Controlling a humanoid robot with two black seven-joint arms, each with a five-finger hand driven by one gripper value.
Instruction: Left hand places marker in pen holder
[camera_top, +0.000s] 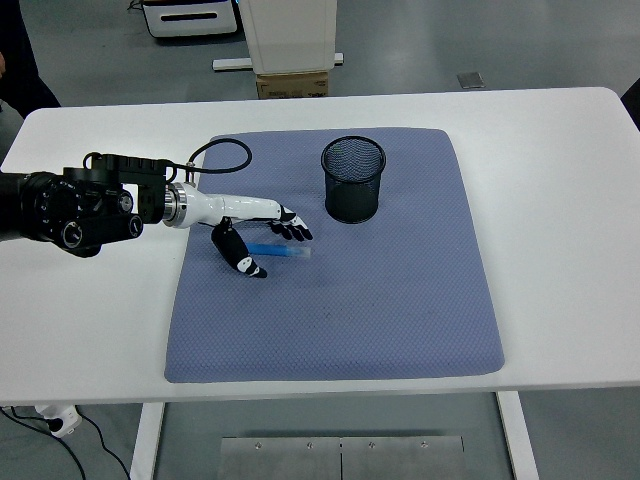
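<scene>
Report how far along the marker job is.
Done: the left hand has reached over the blue mat to the marker. In hand: its fingers are spread around the marker, which lies flat on the mat, not yet gripped. Left: close on it, lift it, carry it to the black mesh pen holder, which stands upright with no marker in it, and drop it in.

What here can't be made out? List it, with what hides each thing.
Head view only:
- Blue marker: its left end is hidden under the left hand, so contact between fingers and marker is uncertain, and its cap is too small to tell.
- Mesh pen holder: the dark interior hides its bottom.
- Right arm: outside the frame.
- Blue mat: what lies beneath it cannot be seen.
</scene>
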